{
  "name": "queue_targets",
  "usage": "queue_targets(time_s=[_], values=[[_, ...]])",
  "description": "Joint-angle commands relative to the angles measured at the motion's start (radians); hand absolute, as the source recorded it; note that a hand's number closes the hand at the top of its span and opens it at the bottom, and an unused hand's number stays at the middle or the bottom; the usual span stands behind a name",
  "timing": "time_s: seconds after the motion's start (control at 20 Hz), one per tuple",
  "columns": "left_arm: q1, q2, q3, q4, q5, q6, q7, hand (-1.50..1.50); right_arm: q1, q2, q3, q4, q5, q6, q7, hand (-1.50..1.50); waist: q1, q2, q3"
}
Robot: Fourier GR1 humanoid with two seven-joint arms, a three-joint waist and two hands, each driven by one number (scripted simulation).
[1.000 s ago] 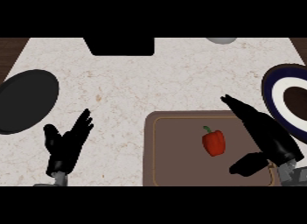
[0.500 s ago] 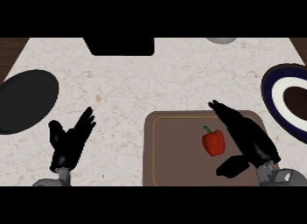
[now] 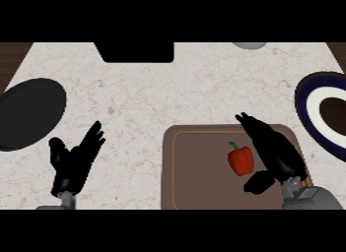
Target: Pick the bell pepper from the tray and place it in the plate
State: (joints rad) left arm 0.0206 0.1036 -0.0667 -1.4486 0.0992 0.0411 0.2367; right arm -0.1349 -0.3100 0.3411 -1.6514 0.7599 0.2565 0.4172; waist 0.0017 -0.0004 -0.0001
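Right black hand (image 3: 276, 150) w/ grey forearm is hovering over the brown rectangular tray (image 3: 197, 170), fingers stretched straight toward the tray's far edge, thumb spread out low beside them; holding nothing. Small red bell pepper w/ green stem (image 3: 240, 159) is lying on the tray's right half, just left of the fingers and just above the thumb; contact can't be told. Stem is pointing toward the far edge. Dark-blue-rimmed round plate w/ white ring and dark centre (image 3: 311, 118) is sitting at the counter's right edge, just beyond the tray's far right corner. Left black hand (image 3: 73, 160) is resting open, fingers up, near the counter's front-left.
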Motion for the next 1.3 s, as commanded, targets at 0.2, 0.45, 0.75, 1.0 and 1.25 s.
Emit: queue_targets(time_s=[0.2,0.45,0.75,1.0,1.25], values=[[-0.011,-0.008,0.026,0.017,-0.009,-0.022,0.001,0.00,-0.042,0.092,-0.024,0.176,0.091,-0.006,-0.087,-1.50,0.000,0.000,0.000],[-0.042,-0.032,0.025,0.144,-0.033,-0.022,-0.101,0.00,-0.032,0.086,0.076,0.220,0.153,0.038,-0.106,1.50,-0.002,0.002,0.000],[0.014,-0.036,0.025,0.082,-0.032,-0.032,-0.083,0.00,-0.058,0.089,0.012,0.249,0.237,-0.026,-0.183,1.50,0.000,0.000,0.000],[0.026,-0.039,0.021,0.000,-0.043,-0.008,-0.010,0.00,-0.038,0.056,-0.010,0.152,0.275,-0.041,-0.227,1.50,-0.002,-0.001,0.000],[0.028,-0.036,0.046,0.023,-0.032,0.001,-0.026,0.00,0.353,0.020,0.027,-0.128,0.234,-0.320,-0.357,1.50,-0.050,-0.011,0.001]])
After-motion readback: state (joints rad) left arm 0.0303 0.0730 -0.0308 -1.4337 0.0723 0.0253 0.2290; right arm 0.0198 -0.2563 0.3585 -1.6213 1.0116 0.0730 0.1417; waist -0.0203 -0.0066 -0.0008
